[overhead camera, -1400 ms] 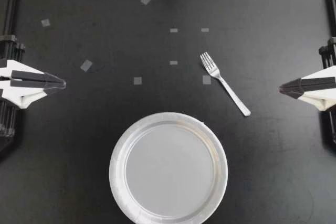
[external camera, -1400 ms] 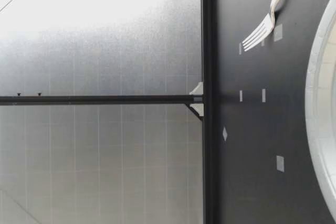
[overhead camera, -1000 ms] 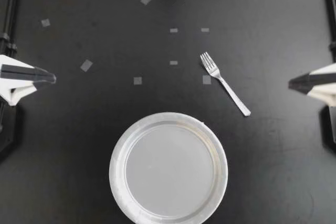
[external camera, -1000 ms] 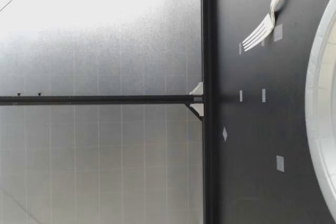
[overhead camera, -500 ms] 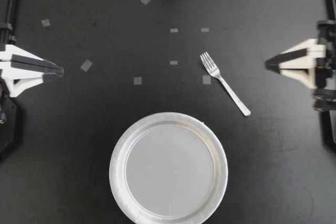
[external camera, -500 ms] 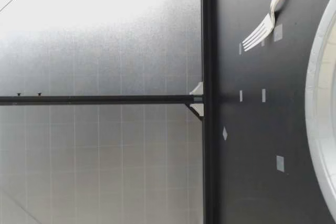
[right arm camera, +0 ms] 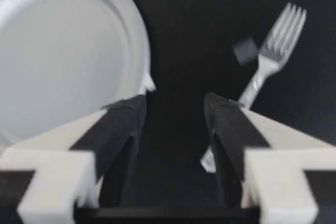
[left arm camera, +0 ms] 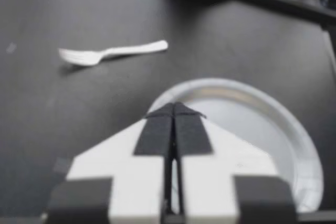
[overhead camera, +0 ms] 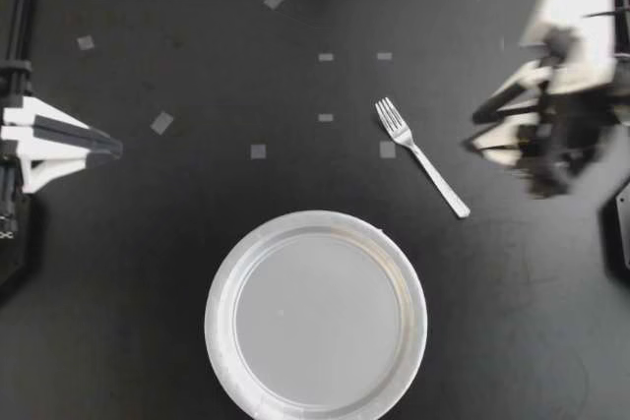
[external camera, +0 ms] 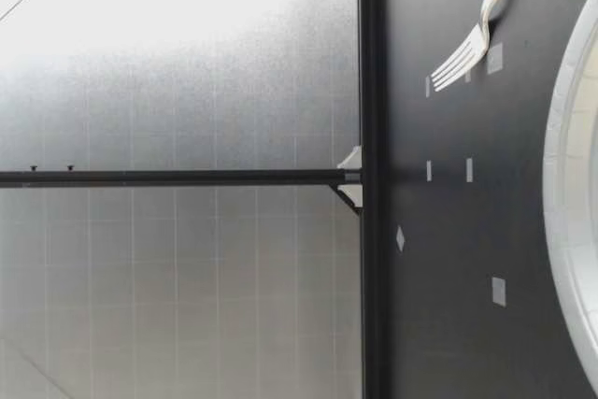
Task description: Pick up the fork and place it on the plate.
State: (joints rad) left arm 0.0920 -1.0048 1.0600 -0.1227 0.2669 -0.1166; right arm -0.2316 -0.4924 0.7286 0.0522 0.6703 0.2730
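Silver metal fork (overhead camera: 421,156) lies flat on the black surface (overhead camera: 148,263), at about 1 o'clock from the round silver paper plate (overhead camera: 212,322), near it but not touching. Its prongs point to 11 o'clock and its handle to 5 o'clock. My right claw (overhead camera: 474,131) hangs at the fork's 3 o'clock, fingers spread wide and empty, I think so it can fit around the thin handle. My left claw (overhead camera: 114,150) sits at 9 o'clock, pinched tight and empty, since the fork is far from it.
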